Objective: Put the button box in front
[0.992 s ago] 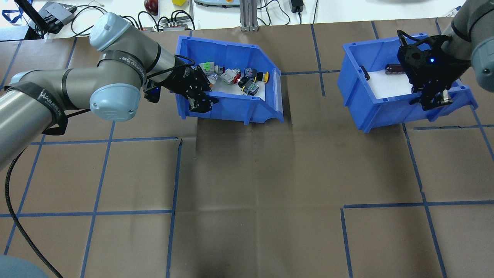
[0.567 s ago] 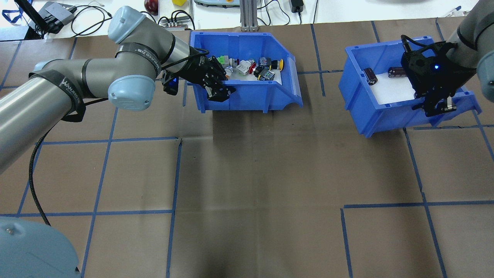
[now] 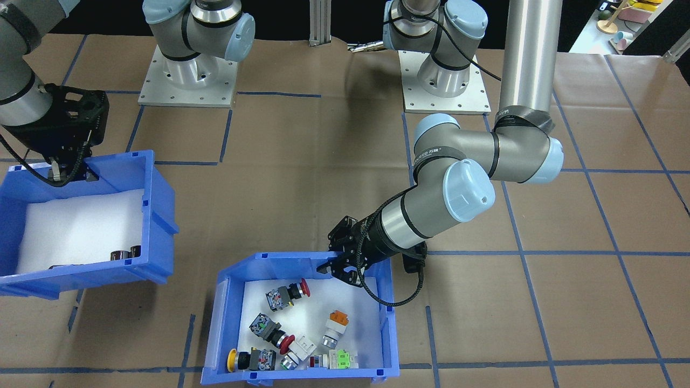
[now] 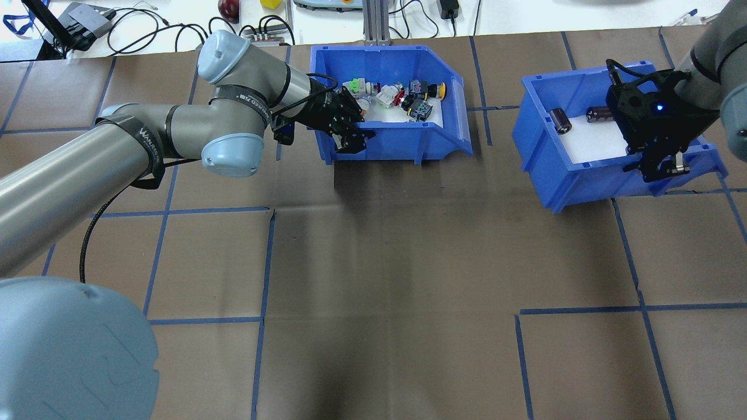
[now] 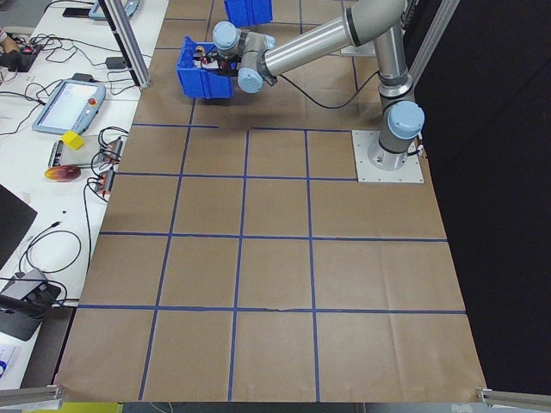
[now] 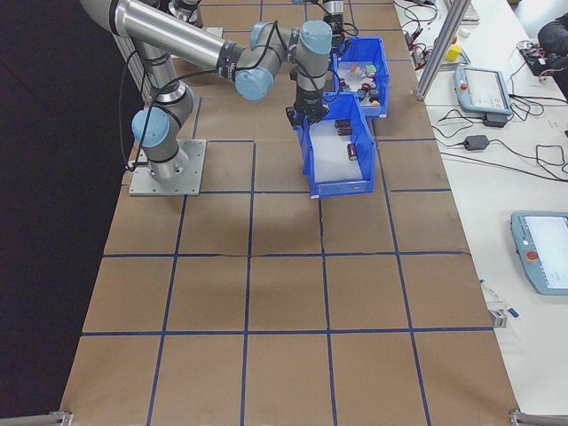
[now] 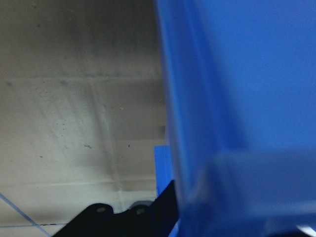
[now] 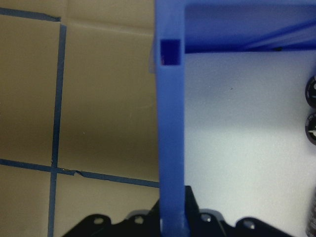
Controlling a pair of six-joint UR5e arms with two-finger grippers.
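Carried farther toward the desk's [image 4: 408,262] far edge and turned since a second ago, the button box [image 4: 402,143] now sits square there. Left gripper [image 4: 350,137] fingers pinch its near wall. Right gripper [image 4: 659,166] fingers pinch the other blue bin's [image 4: 560,175] rim.

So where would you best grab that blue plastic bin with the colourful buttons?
By the long side wall of the blue plastic button bin, from above, one finger each side. That rim is thin and straight, adjoining the sloped cut-out end. The left end effector already straddles it.
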